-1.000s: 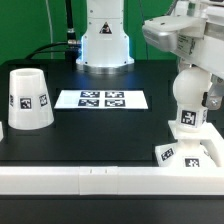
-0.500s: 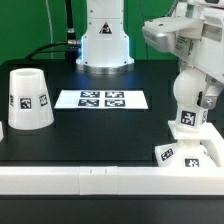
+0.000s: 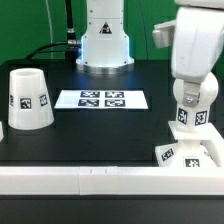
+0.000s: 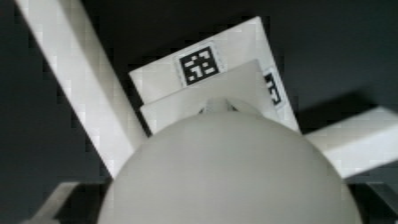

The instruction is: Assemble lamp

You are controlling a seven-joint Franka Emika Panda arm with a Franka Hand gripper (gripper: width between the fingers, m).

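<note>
**op:** Wrist view's lower middle is all white dome. Are my fingers [image 3: 209,99] actually clamped on the bulb [image 4: 214,165]?

**reply:** I'd say so. It sits in the top of the base [image 3: 190,153], clear of the tabletop [image 3: 100,132]. It looks like smooth rounded plastic, light but slippery, so I'd pinch its widest part squarely. The shade [image 3: 27,98] sits well apart, on the exterior view's left.

On table [image 3: 110,130], shade [image 3: 28,98] stands at exterior view's left; marker board [image 3: 100,99] lies flat just beside it, twd centre; base [image 3: 188,153] sits at far right, up against front rail [image 3: 80,180]; bulb [image 3: 188,118] in top of base, held in gripper [image 3: 193,103]; arm pedestal [image 3: 105,45] behind marker board.
</note>
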